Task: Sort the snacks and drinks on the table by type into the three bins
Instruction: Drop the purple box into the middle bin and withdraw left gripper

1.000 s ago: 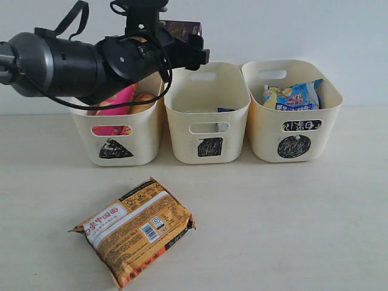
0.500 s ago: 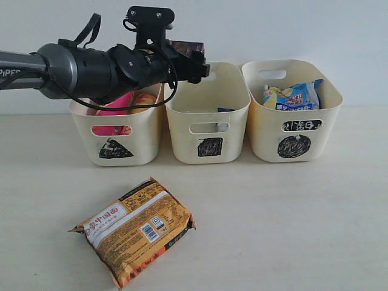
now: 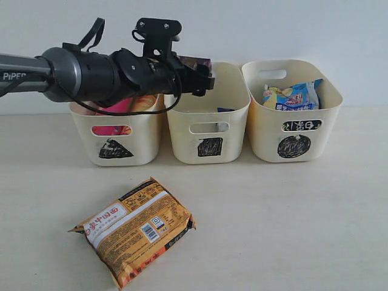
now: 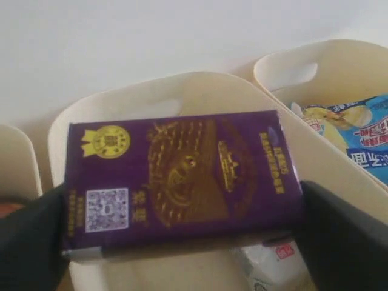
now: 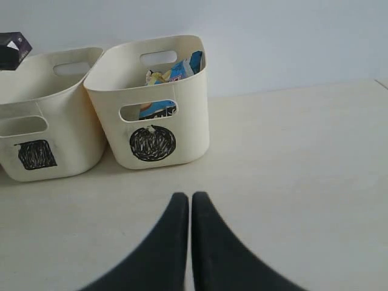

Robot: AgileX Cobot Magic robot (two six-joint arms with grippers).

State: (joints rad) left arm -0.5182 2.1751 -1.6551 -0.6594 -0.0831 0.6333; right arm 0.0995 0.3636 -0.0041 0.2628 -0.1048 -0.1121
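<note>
left arm (image 3: 79,76) is sitting further right and lower than a second ago, so the purple packet (image 4: 182,176) is now hanging over the square bin (image 3: 182,139), no longer up above the gap beside the triangle bin (image 3: 142,136). left tool (image 3: 197,76) is clamping the purple packet by its two short ends, gold print facing the wrist camera, packet nearly upright above the bin's opening. A small white-and-dark packet (image 4: 270,267) is lying inside the square bin. Pink tube (image 3: 118,106) is sitting in the triangle bin and a blue packet (image 3: 294,96) is standing in the circle bin (image 3: 267,142). Orange-brown noodle packet (image 3: 134,230) is lying flat on the worktop (image 3: 291,230) in front of the bins, apart from them and untouched. right tool (image 5: 190,242) is hovering over the worktop near the circle bin, fingers pressed together, gripping nothing
</note>
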